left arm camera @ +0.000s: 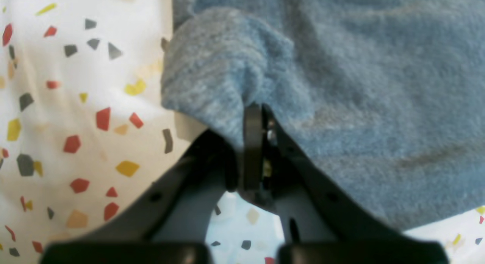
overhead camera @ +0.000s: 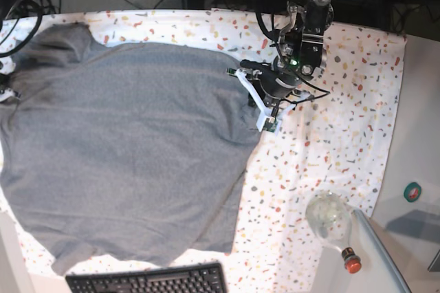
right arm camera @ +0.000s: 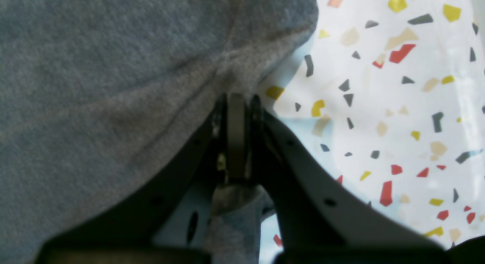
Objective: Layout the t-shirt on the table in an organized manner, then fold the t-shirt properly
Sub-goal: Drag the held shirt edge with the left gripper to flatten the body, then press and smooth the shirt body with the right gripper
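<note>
The heather-grey t-shirt (overhead camera: 130,148) lies spread over the left and middle of the speckled table (overhead camera: 344,121), with loose folds along its edges. My left gripper (overhead camera: 265,117) is at the shirt's right edge in the base view. In the left wrist view it (left arm camera: 253,109) is shut on a bunched fold of the t-shirt (left arm camera: 360,86). My right gripper (right arm camera: 237,99) is shut on an edge of the t-shirt (right arm camera: 94,86), and some fabric hangs through between its fingers. In the base view the right gripper is almost hidden at the left edge.
A black keyboard (overhead camera: 148,280) lies at the front edge, just below the shirt's hem. A clear glass bottle with a red cap (overhead camera: 333,224) lies at the front right. A green tape roll (overhead camera: 412,192) sits off the table's right side. Cables run along the back edge.
</note>
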